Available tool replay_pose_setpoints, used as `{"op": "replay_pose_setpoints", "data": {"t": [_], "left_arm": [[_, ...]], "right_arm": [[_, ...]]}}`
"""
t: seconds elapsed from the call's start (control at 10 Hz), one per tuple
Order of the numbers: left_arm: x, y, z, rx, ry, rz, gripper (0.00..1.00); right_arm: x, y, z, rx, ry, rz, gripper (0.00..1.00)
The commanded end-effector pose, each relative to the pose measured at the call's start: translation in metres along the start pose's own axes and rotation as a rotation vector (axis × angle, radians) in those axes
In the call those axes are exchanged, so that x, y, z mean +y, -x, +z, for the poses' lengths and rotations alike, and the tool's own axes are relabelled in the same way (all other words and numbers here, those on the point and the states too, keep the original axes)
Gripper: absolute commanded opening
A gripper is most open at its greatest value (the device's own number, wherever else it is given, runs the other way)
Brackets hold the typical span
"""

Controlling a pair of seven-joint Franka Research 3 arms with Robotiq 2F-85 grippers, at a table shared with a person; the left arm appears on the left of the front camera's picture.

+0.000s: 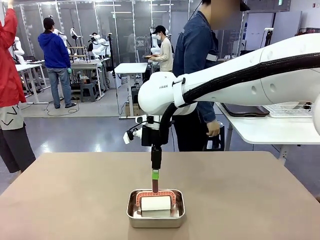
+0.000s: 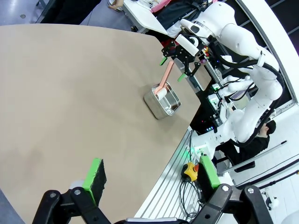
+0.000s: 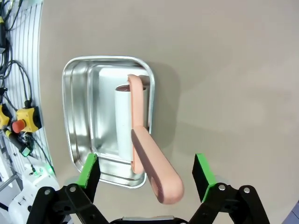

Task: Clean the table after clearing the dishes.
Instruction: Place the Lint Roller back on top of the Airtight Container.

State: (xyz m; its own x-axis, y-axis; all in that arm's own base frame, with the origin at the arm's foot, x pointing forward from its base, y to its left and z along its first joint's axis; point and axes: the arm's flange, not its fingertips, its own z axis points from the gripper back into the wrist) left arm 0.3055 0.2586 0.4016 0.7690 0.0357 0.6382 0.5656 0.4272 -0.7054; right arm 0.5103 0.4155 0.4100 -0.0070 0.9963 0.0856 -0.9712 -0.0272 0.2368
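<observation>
The right pincer (image 3: 147, 173) stands wide open around the lint roller's pink handle (image 3: 154, 170), gripping nothing. The roller (image 1: 155, 202) rests in the steel pan (image 1: 132, 212) on the desk (image 1: 65, 200); it looks light and rigid, best taken by the handle. The left pincer (image 2: 152, 176) is open and empty.

The only lettering I can make out is on my right arm (image 1: 165, 92), in the front view: small dark print on the white rounded joint housing, where the letters "FRAN" can be read, the rest lost around the curve of the shell. A green lit sign high on the back wall is too small and blurred to read. The left and right wrist views give me no print, labels or numbers I can make out.
</observation>
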Motion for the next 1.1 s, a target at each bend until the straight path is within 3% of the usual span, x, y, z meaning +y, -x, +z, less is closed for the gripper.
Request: {"op": "replay_pose_setpoints", "data": {"t": [0.0, 0.2, 0.3, 1.0], "left_arm": [[-0.005, 0.002, 0.002, 0.005, 0.001, 0.000, 1.00], [-0.005, 0.002, 0.002, 0.005, 0.001, 0.000, 1.00], [-0.005, 0.002, 0.002, 0.005, 0.001, 0.000, 1.00], [-0.005, 0.002, 0.002, 0.005, 0.001, 0.000, 1.00]], "right_arm": [[0.010, 0.003, 0.002, 0.007, 0.067, -0.018, 1.00], [0.007, 0.002, -0.002, 0.037, 0.047, -0.033, 1.00], [0.000, -0.001, 0.008, -0.007, 0.035, 0.005, 1.00], [0.000, -0.001, 0.008, -0.007, 0.035, 0.005, 1.00]]}}
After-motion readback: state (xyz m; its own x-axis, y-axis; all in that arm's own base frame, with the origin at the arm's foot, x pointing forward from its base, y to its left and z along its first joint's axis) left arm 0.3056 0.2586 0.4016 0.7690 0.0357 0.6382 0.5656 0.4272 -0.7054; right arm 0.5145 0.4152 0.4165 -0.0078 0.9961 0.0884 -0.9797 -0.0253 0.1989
